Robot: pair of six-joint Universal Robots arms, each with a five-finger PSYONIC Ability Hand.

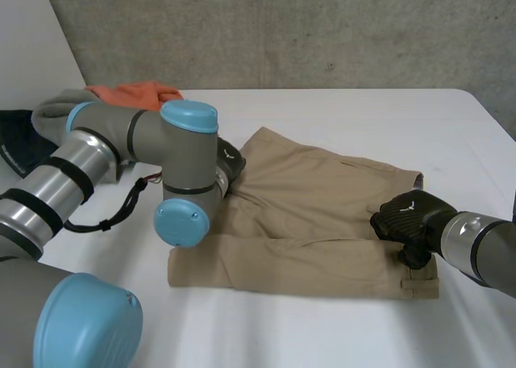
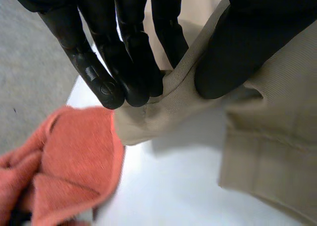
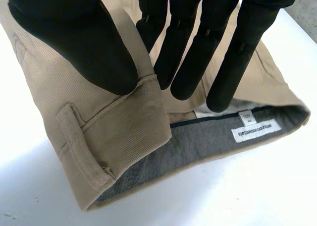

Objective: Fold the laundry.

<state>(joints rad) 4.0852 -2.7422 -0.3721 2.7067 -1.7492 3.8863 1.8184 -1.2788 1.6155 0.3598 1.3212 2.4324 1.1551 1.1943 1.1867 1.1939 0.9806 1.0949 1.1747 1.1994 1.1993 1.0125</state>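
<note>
Khaki trousers (image 1: 314,215) lie folded over on the white table (image 1: 339,118), waistband toward my right arm. My left hand (image 1: 228,162) pinches the trousers' far left edge (image 2: 173,94) between thumb and fingers (image 2: 129,72), raising a ridge of cloth off the table. My right hand (image 1: 407,219) is at the waistband (image 3: 124,132): its thumb (image 3: 84,42) presses on the outer layer by a belt loop while its fingers (image 3: 198,52) reach inside the open waist, gripping that layer. A white label (image 3: 255,131) shows on the grey inner lining.
An orange cloth (image 1: 133,94) lies at the table's far left, close to my left hand, also seen as the orange cloth (image 2: 64,161) beside its fingertips. Grey and dark garments (image 1: 32,130) are piled beyond it. A concrete wall backs the table.
</note>
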